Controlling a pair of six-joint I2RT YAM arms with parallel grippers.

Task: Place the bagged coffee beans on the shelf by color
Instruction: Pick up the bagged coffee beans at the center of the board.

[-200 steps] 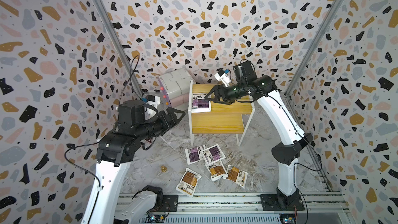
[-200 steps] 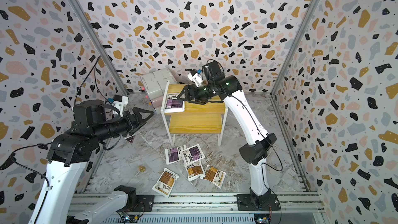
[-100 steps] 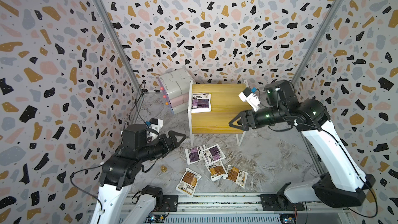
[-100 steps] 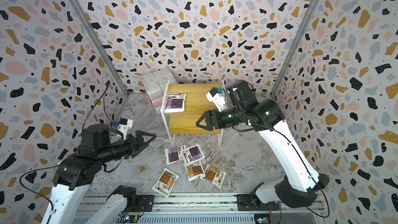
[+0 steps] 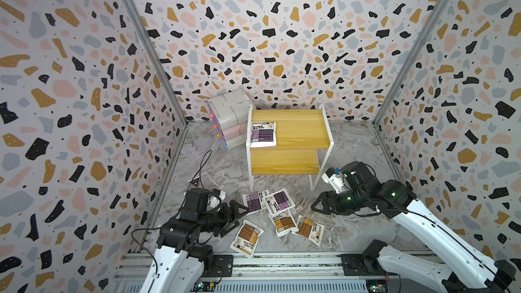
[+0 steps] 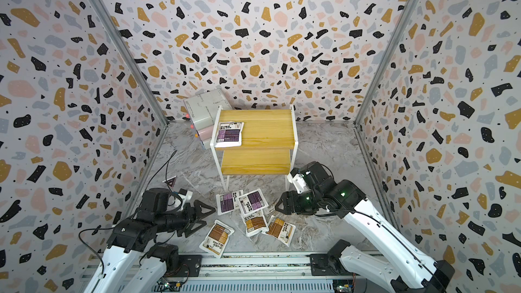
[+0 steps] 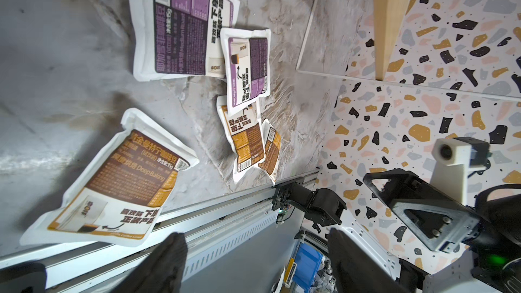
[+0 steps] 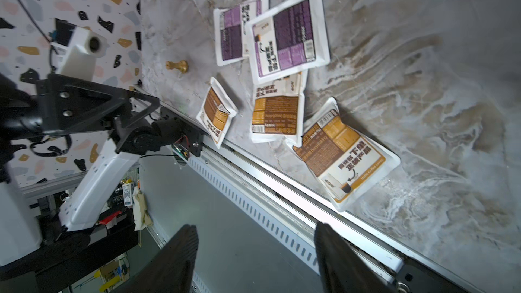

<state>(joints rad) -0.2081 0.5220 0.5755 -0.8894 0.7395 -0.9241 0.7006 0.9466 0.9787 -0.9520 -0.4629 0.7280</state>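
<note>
Coffee-bean pouches, flat white with purple or brown-orange label blocks: I counted six. One purple pouch (image 5: pixel 262 134) lay on the upper board of the two-tier yellow wood shelf with white metal legs (image 5: pixel 301 129). It sat at the board's edge nearest the stacked white and pink boxes (image 5: pixel 231 119). I judged this left room for its two colour-mates and kept the lower board free for brown. The other five sat loose on the grey marbled floor (image 5: pixel 352 159) in front of the shelf: two purple floor pouches (image 5: pixel 255 203) overlapping, and three brown-orange pouches (image 5: pixel 247 238) nearer the rail.

Left gripper (image 5: pixel 235 219) hovered low beside the pile, jaws spread wide, nothing in them. Right gripper (image 5: pixel 317 205) faced the pile from the opposite side, fingers likewise apart and empty. I read both as lined up for a pick, one per side.

Hard to see:
- The middle brown-orange pouch (image 8: pixel 275 114) had its top tucked under a purple one.
- Both wrist views cut the fingers off at the frame edge.
- A small brass-coloured knob (image 8: pixel 177 66) showed only from the right wrist.
</note>
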